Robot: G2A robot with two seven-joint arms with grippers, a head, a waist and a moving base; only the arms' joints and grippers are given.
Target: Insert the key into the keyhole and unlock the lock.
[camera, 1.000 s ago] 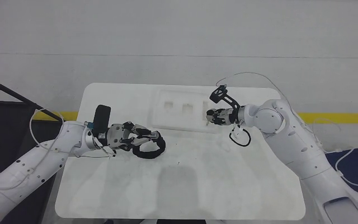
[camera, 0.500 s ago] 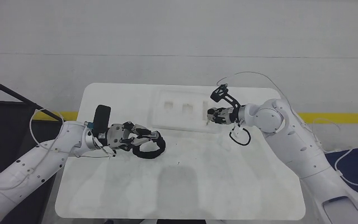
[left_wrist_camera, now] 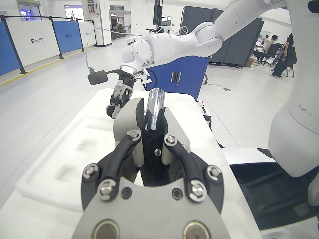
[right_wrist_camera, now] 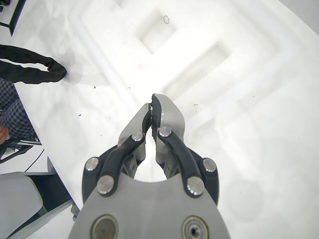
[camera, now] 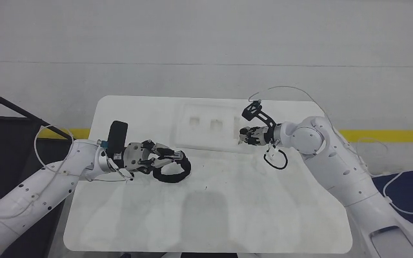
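Left gripper (camera: 169,157) is clamping the lock (camera: 175,171) at the table's (camera: 129,213) left, chrome end (left_wrist_camera: 155,105) pointing toward the right gripper (right_wrist_camera: 151,105), presumably presenting the keyhole, while that gripper is hovering at the foam tray's (camera: 193,138) edge, fingers pressed together, any key between them undiscernible.

Industrial lab hall: barrier panels (left_wrist_camera: 67,38), dark cabinets (left_wrist_camera: 239,50).
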